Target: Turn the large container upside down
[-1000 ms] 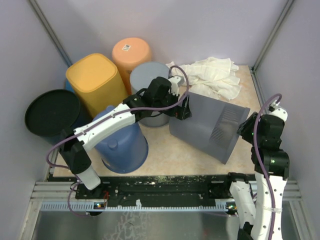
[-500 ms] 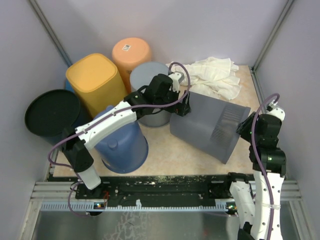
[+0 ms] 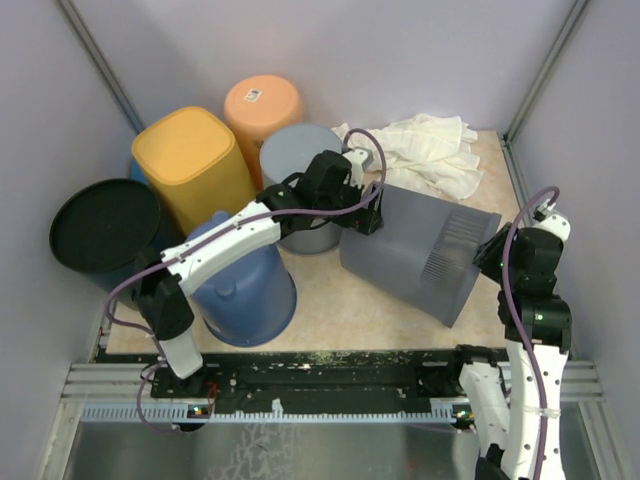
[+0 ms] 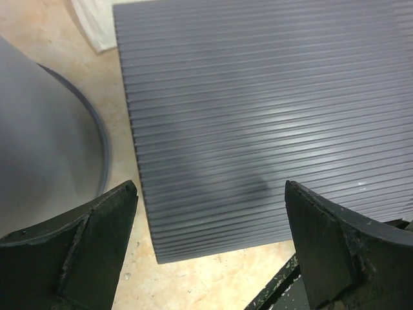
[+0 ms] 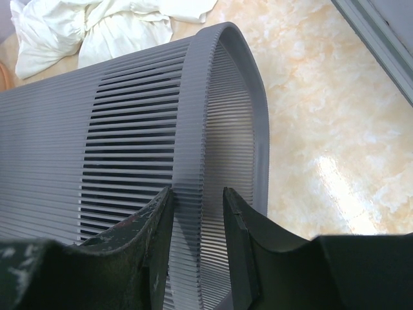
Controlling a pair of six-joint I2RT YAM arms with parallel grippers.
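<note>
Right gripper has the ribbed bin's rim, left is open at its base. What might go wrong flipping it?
The right gripper pinches only the thin rim of the ribbed bin; it may slip as the bin turns.
The left gripper is open, holding nothing, so the base end is unsteadied.
The white cloth and grey round container sit close; the swinging bin may hit them.

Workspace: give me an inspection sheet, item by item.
Surface: marbled beige table.
Job's things: large grey container on its side, open end toward the right arm.
Clutter: white cloth, yellow bin, peach bin, blue bin, black bin, round grey bin.
Grippers: left gripper open over the container's ribbed side; right gripper pinching its rim.
Cables: purple cable along each arm.
Surroundings: lilac walls; metal rail at the near edge.
</note>
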